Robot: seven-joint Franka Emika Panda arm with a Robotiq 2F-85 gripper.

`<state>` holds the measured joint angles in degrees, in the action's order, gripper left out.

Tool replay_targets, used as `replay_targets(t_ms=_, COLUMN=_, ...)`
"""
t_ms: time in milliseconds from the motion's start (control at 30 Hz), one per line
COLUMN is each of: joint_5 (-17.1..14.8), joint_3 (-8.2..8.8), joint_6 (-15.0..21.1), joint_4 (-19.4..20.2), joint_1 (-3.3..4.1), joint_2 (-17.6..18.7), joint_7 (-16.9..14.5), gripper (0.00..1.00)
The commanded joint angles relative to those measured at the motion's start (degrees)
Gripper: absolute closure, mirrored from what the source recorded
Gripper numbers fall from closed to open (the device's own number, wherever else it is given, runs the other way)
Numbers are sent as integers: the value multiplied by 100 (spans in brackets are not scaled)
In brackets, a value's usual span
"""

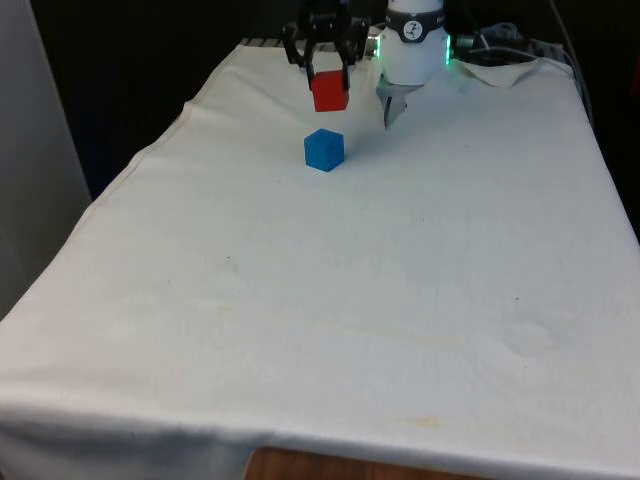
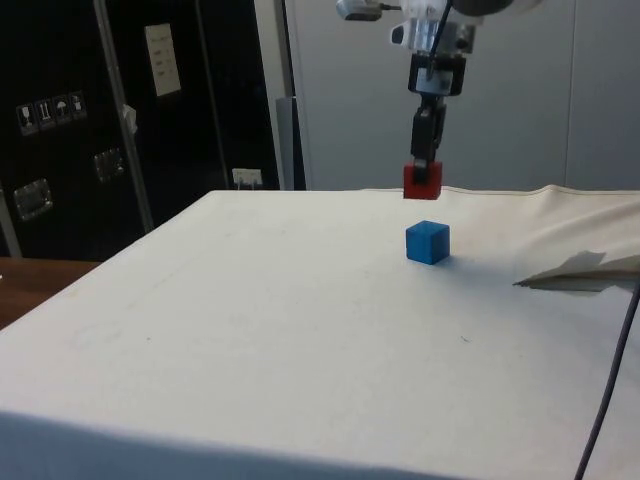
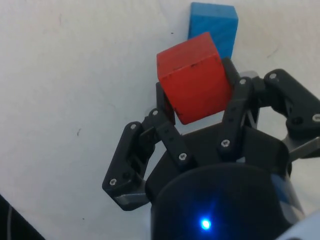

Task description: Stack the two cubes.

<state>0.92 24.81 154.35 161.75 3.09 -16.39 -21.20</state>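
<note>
My black gripper (image 1: pixel 328 80) is shut on a red cube (image 1: pixel 329 92) and holds it in the air at the table's far end. In the side view the red cube (image 2: pixel 422 181) hangs a little above and slightly beyond the blue cube (image 2: pixel 427 242), which rests on the white cloth. The blue cube (image 1: pixel 324 149) sits just nearer the camera than the red one in the front view. From the wrist, the red cube (image 3: pixel 194 76) sits tilted between the fingers (image 3: pixel 235 107), with the blue cube (image 3: pixel 214 27) on the cloth partly hidden behind it.
The white cloth (image 1: pixel 350 300) covers the table and stretches wide around the cubes. A crumpled fold of cloth (image 2: pixel 585 268) lies to the right in the side view. Dark cabinets (image 2: pixel 120 110) stand beyond the table's edge.
</note>
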Motion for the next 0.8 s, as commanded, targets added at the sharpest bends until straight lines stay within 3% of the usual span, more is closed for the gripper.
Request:
replay_targets(t_ms=0, joint_5=115, joint_3=-46, joint_6=63, joint_4=-11, joint_1=-63, joint_2=86, joint_7=74, gripper=99)
replay_targets(t_ms=233, joint_5=143, joint_3=-40, joint_6=120, joint_4=-23, joint_1=-52, joint_2=292, joint_7=74, gripper=99)
replay_targets(t_ms=267, joint_5=34, joint_3=0, joint_6=46, joint_4=-6, joint_1=0, joint_2=206, joint_7=0, gripper=99)
replay_targets(t_ms=300, joint_5=143, joint_3=-40, joint_6=126, joint_4=-23, joint_1=-52, joint_2=315, joint_7=74, gripper=99)
replay_targets(t_ms=533, joint_5=126, joint_3=-23, joint_6=138, joint_4=-155, joint_1=-46, joint_2=561, joint_7=97, gripper=99)
replay_targets(t_ms=567, joint_5=40, joint_3=-6, joint_6=92, joint_4=-109, joint_1=0, joint_2=476, joint_7=23, gripper=99)
replay_targets(t_ms=600, joint_5=126, joint_3=-23, joint_6=138, joint_4=-178, joint_1=-52, joint_2=590, joint_7=109, gripper=99)
replay_targets(t_ms=767, joint_5=120, joint_3=-23, joint_6=143, joint_4=-223, joint_1=-29, joint_2=670, joint_7=166, gripper=99)
